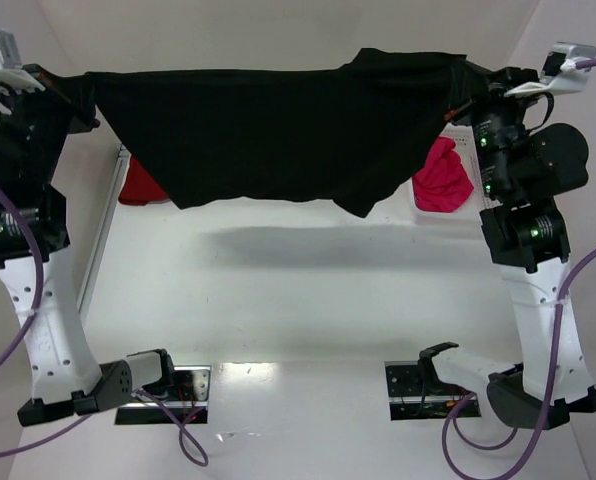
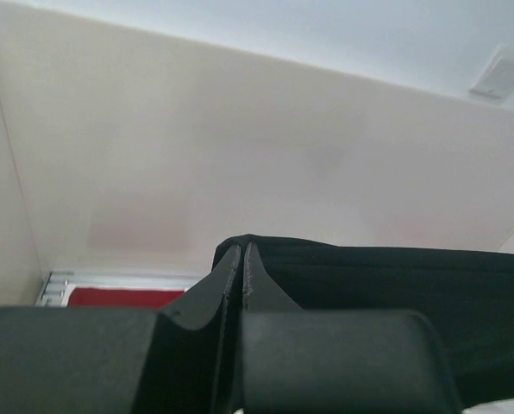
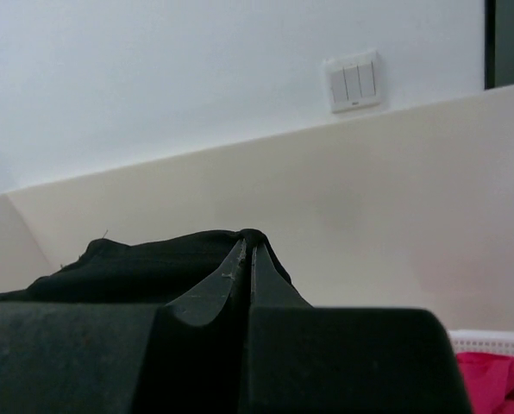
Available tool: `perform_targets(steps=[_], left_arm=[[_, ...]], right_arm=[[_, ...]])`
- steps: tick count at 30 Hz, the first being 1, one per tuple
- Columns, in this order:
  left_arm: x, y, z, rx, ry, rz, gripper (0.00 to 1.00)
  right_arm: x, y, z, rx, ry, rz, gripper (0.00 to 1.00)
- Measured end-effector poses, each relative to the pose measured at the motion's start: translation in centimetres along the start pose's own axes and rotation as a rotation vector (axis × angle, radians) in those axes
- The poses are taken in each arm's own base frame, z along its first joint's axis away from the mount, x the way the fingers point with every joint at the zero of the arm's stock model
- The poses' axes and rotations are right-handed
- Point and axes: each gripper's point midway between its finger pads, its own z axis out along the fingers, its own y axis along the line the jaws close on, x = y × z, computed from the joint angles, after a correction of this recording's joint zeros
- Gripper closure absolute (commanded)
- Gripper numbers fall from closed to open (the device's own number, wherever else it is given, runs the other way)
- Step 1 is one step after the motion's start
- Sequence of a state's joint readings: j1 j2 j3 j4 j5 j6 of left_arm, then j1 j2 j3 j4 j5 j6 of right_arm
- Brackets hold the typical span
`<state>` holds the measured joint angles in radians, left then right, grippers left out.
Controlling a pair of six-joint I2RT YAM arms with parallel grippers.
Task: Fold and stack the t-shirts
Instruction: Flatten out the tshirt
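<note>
From above, I have the black t-shirt (image 1: 278, 130) strung between the two arms, well clear of the table (image 1: 298, 300). The left gripper (image 1: 81, 90) pinches one upper corner and the right gripper (image 1: 466, 88) the other, both clamped tight on cloth. The top edge runs nearly straight, but the lower hem sags unevenly and dips to a point towards the right. To do this step well, I judge I should hold both hands level and the span taut. I would then lower the hem onto the table first and draw back, so the shirt lies flat and unwrinkled. The dark red t-shirt (image 1: 138, 185) lies at the far left. The pink-red t-shirt (image 1: 443, 180) is bunched in the white basket (image 1: 420, 208) at the far right.

Through the left wrist camera, the jaws meet with only a sliver of cloth between them. The black fabric stretches away to the right, matte, with faint ribbing. A flat red strip shows low on the left.

Through the right wrist camera, the jaws are likewise closed on a folded hump of black cloth, soft and limp. The basket's mesh rim and some crumpled pink cloth sit in the lower right corner. A wall switch (image 3: 354, 80) shows above.
</note>
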<state>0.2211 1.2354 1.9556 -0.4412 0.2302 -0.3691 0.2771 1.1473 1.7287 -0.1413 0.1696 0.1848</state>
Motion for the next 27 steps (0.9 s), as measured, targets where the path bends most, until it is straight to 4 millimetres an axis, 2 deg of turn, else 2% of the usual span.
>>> perform_targets(steps=[3, 5, 7, 9, 12, 14, 17, 18, 20, 23, 26, 27], left_arm=[[0.7, 0.0, -0.2, 0.007, -0.011, -0.009, 1.00], [2.1, 0.6, 0.7, 0.003, 0.005, -0.031, 1.00], [4.6, 1.8, 2.3, -0.015, 0.055, -0.049, 1.00], [7.4, 3.2, 4.2, -0.036, 0.115, -0.069, 1.00], [13.2, 5.9, 7.2, -0.086, 0.239, -0.110, 1.00], [16.7, 7.4, 8.6, -0.113, 0.313, -0.136, 1.00], [20.3, 9.0, 10.7, -0.132, 0.384, -0.159, 1.00], [20.9, 9.3, 11.5, -0.132, 0.397, -0.164, 1.00], [21.3, 9.8, 13.7, -0.124, 0.402, -0.168, 1.00], [19.6, 9.3, 16.9, -0.093, 0.367, -0.153, 1.00], [15.2, 7.7, 19.1, -0.047, 0.286, -0.115, 1.00], [12.8, 6.9, 19.6, -0.025, 0.235, -0.092, 1.00]], right_arm=[[0.1, 0.0, 0.6, -0.001, -0.010, -0.002, 1.00], [2.1, -0.2, 1.8, 0.005, 0.020, -0.007, 1.00], [5.5, -0.8, 2.9, 0.019, 0.082, -0.018, 1.00], [9.9, -1.6, 4.0, 0.038, 0.169, -0.033, 1.00], [16.5, -3.0, 4.7, 0.071, 0.301, -0.057, 1.00], [19.5, -3.6, 4.8, 0.085, 0.361, -0.068, 1.00], [22.1, -4.3, 5.6, 0.101, 0.406, -0.077, 1.00], [22.9, -4.5, 6.1, 0.107, 0.418, -0.080, 1.00], [23.4, -4.5, 8.0, 0.108, 0.410, -0.080, 1.00], [22.9, -4.2, 11.1, 0.108, 0.372, -0.080, 1.00], [20.5, -3.7, 13.0, 0.102, 0.314, -0.089, 1.00], [19.1, -3.4, 13.3, 0.097, 0.284, -0.090, 1.00]])
